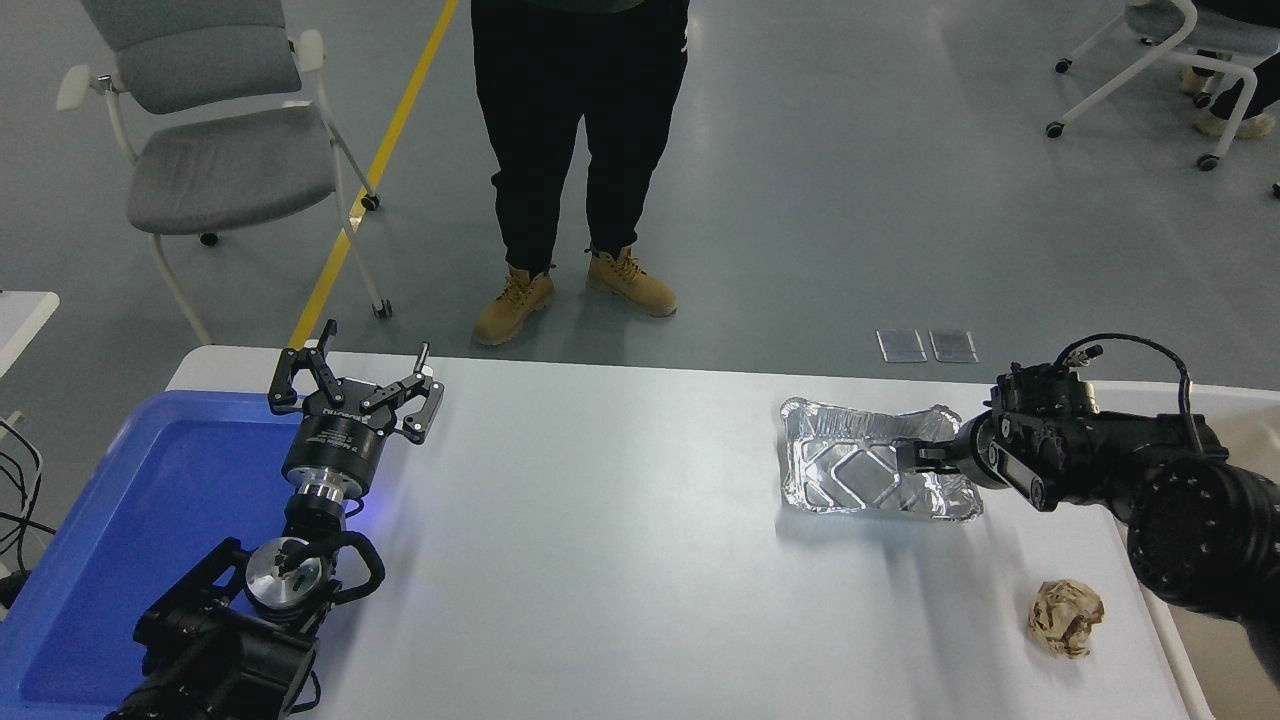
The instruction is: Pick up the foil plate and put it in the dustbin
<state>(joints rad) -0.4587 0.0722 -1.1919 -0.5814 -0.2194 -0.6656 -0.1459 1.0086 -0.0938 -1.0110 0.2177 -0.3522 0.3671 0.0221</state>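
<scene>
The right gripper point(915, 455) reaches in from the table's right edge and is clamped on the right-hand rim of the foil plate point(860, 470), its fingers closed over the crinkled wall with the tips inside the tray. The plate sits on the white table point(600, 520) toward its far right, its right end looking slightly raised at the grip, embossed base facing up. Just beyond the table's right edge, under the right arm, a cream strip with a white rim marks the dustbin point(1215, 620), only partly in view. A crumpled brown paper ball point(1067, 618) lies near the front right of the table, apart from the plate. At the lower left the left gripper point(355, 390) hangs parked over the far corner of a blue tray point(120, 540), fingers spread wide and holding nothing. A person point(575, 150) in black trousers and tan boots stands on the grey floor beyond the far edge, beside a grey chair point(220, 150).
</scene>
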